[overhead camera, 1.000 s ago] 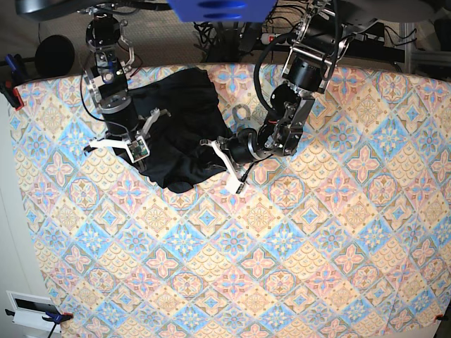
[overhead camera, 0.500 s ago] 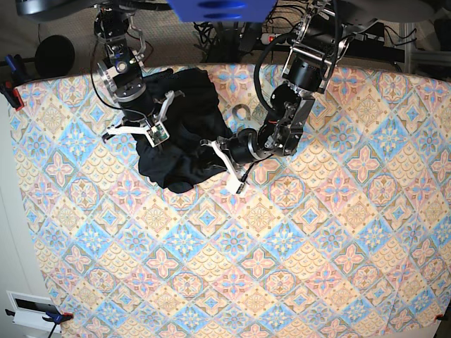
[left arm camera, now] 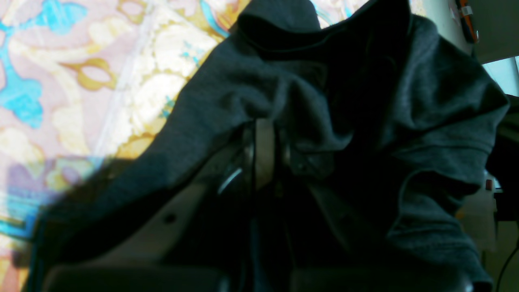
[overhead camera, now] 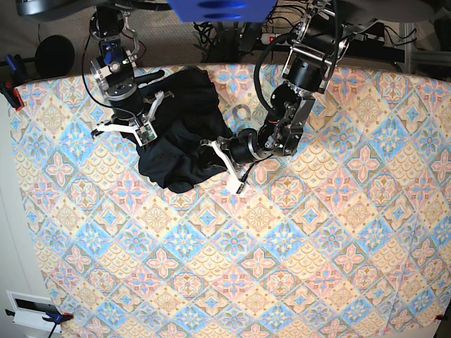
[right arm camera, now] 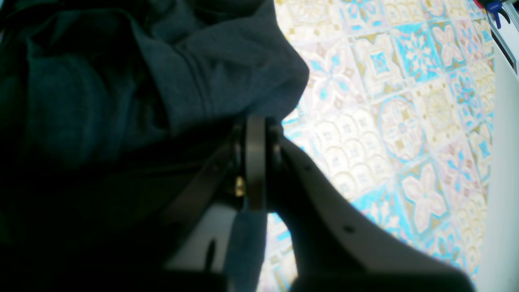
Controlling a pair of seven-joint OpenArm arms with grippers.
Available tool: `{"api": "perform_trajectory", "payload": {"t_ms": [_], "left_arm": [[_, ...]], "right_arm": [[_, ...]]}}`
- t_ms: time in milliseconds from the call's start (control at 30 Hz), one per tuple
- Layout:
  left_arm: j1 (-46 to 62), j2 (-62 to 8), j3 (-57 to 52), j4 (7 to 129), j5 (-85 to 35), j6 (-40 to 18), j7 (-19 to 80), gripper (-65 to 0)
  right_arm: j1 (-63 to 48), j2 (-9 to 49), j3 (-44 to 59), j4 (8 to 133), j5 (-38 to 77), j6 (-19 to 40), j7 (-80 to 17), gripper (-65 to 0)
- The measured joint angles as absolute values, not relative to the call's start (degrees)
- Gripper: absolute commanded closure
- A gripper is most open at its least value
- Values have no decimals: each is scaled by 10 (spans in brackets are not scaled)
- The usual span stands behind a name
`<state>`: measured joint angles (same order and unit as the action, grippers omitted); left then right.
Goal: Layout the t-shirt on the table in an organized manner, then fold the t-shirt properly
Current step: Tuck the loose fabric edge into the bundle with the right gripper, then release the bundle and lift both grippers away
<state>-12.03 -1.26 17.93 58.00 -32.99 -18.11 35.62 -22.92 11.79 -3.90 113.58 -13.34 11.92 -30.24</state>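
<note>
right gripper (overhead camera: 141, 113): on base view's left, jaws shut on a fold of the shirt (overhead camera: 184, 130) at its left side; wrist view shows cloth bunched right at the closed tips (right arm camera: 255, 121).
shirt: black heap near the far edge of the table (overhead camera: 282, 267), left of centre, between the 2 arms; crumpled, no sleeve or hem I can pick out.
left gripper (overhead camera: 224, 163): on base view's right, lying low at the heap's right edge; wrist view shows cloth draped over the closed jaws (left arm camera: 263, 138), so prob. shut on shirt, though the exact pinch pt is hidden.
handling: thin, soft, light, limp; slight sheen so may slip thru a shallow pinch. Won't hold shape, sags from any grip pt, layers likely to come up together.
where to grab: seams/edges – shoulders, hem corners, cuffs – not mid-panel. None clear in the pile now; my guess is lift + shake w/ both arms apart to expose them.
edges: heap sits close to far table edge; cables + gear just beyond, so little room that way. Cloth pulled back there could hang off.
open room: wide bare table nearer the camera and out to base view's right; best place to spread flat, imo.
risk: both grips close together on same bunch, could just drag the lump rather than open it.
</note>
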Motion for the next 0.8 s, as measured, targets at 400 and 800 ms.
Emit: {"api": "perform_trajectory", "payload": {"t_ms": [400,800], "left_arm": [[-120,-12,179,580,-330,-181,356,0],[-120,-12,179,580,-330,-181,356,0]], "right_arm": [[-254,117,-104,1117,-133,123,-306,0],[-248,118,-181,1117,-133,62,-335,0]]}}
